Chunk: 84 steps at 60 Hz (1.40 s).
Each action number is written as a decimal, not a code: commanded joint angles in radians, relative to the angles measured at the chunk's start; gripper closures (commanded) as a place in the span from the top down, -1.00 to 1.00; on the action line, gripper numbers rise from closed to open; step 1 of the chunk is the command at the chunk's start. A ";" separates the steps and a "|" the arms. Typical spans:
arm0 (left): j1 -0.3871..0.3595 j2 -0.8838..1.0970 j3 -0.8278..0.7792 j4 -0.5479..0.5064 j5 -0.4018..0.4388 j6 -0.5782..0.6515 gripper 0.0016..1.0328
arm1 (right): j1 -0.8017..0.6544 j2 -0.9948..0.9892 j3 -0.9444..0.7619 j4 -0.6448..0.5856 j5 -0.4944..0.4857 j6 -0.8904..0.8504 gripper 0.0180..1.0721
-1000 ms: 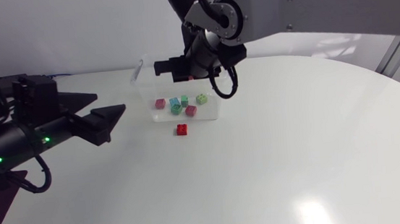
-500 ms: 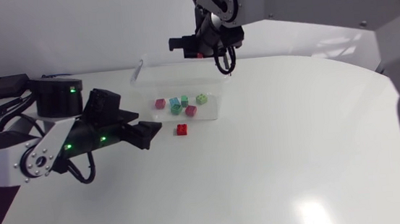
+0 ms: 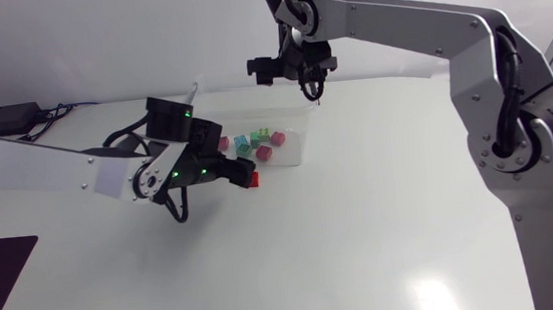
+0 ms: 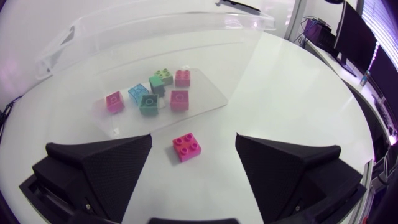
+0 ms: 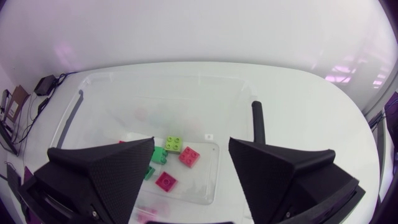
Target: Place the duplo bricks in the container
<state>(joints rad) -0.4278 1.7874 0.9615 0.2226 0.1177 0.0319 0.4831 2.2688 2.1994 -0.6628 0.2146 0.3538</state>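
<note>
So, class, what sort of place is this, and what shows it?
Probably a robotics lab or test bench: a left arm and a right arm over a plain white table, with a clear container of duplo bricks and one red brick outside it.

Entry: one white round table (image 3: 381, 206), plain matte top.
We are logging a single piece of furniture; its pale surface is curving away at the far edge and is catching a soft glare (image 3: 432, 297) of reflected light near the front.
</note>
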 commanded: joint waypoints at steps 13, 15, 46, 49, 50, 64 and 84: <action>-0.068 0.191 0.181 -0.129 -0.062 -0.107 0.80 | 0.012 -0.238 -0.283 0.098 0.017 -0.026 0.80; -0.071 0.202 0.189 -0.134 -0.067 -0.115 0.80 | 0.012 -0.259 -0.310 0.108 0.017 -0.026 0.80; -0.103 0.340 0.284 -0.204 -0.276 -0.213 0.76 | -0.001 -0.410 -0.538 0.195 0.009 -0.026 0.80; -0.108 0.342 0.284 -0.206 -0.289 -0.225 0.76 | -0.001 -0.414 -0.547 0.198 0.011 -0.027 0.80; -0.109 0.343 0.284 -0.209 -0.296 -0.228 0.76 | -0.001 -0.417 -0.552 0.201 0.011 -0.027 0.80; -0.117 0.354 0.293 -0.250 -0.334 -0.310 0.69 | -0.001 -0.425 -0.570 0.210 0.011 -0.024 0.80; -0.114 0.392 0.350 -0.307 -0.331 -0.375 0.27 | -0.001 -0.425 -0.578 0.219 0.017 -0.024 0.80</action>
<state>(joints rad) -0.5400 2.1410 1.2972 -0.0666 -0.2153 -0.2970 0.4877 1.8660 1.6493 -0.4511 0.2184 0.3359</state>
